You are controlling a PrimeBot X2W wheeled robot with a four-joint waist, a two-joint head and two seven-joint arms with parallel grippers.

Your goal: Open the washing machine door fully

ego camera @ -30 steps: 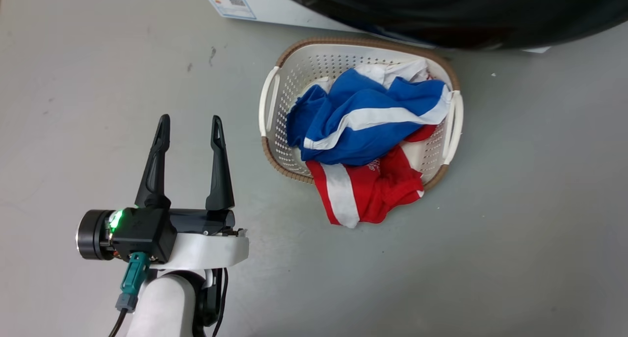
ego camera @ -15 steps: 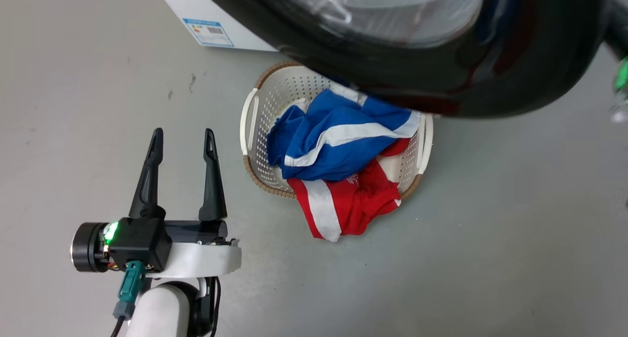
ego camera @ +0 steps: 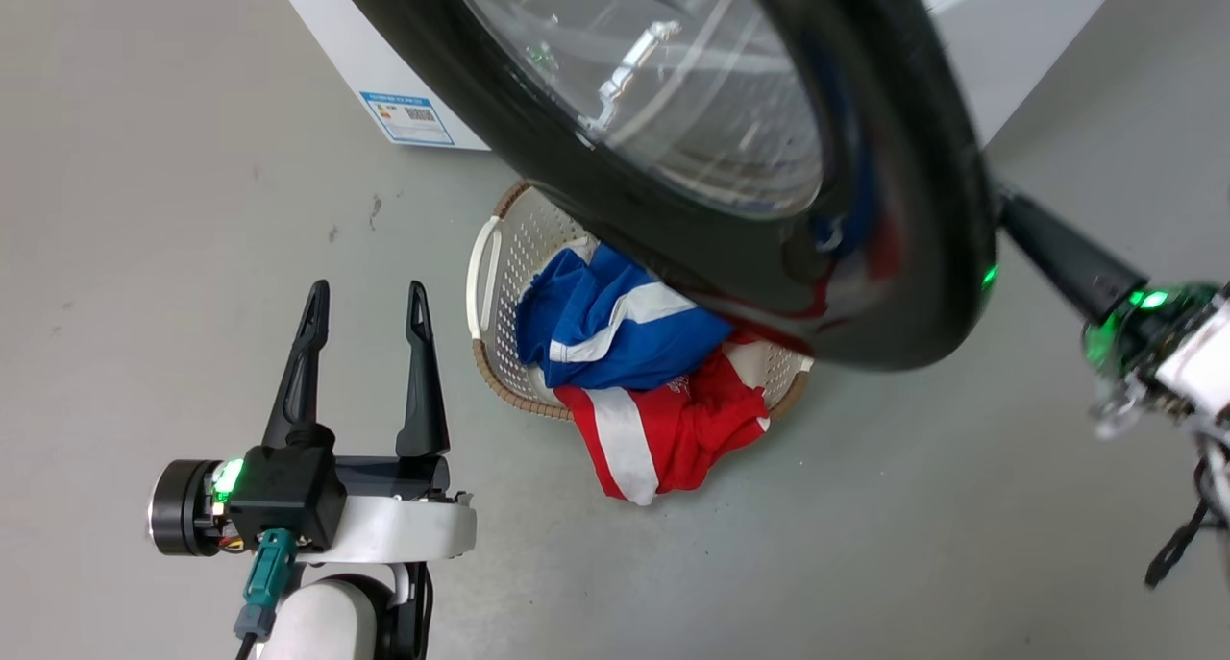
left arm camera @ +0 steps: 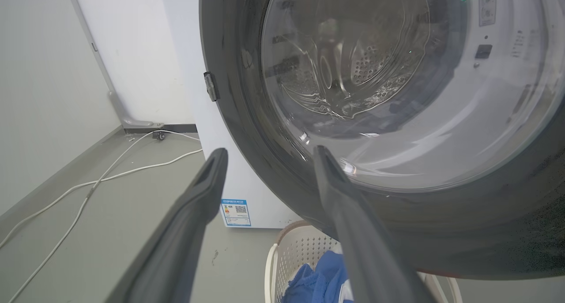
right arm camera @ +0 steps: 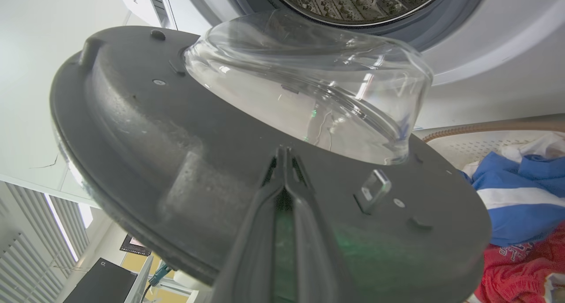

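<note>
Door: the washing machine door [ego camera: 894,208] stands part-open, swung out from the white machine [ego camera: 351,45], over the laundry basket [ego camera: 485,266] on the floor.
Right gripper [right arm camera: 284,155]: fingers pressed together, tips against the door's inner face, apparently to push it wider.
Left gripper [ego camera: 365,295]: fingers apart, empty, clear of the door.

We see bright, even light, and shadows on the floor [ego camera: 144,160] are soft. The washing machine door [ego camera: 865,285] has a glossy rim that mirrors red, blue and a green glint. Close up, the left gripper [left arm camera: 269,149] looks soft, and lines along the wall [left arm camera: 44,73] bow.
</note>
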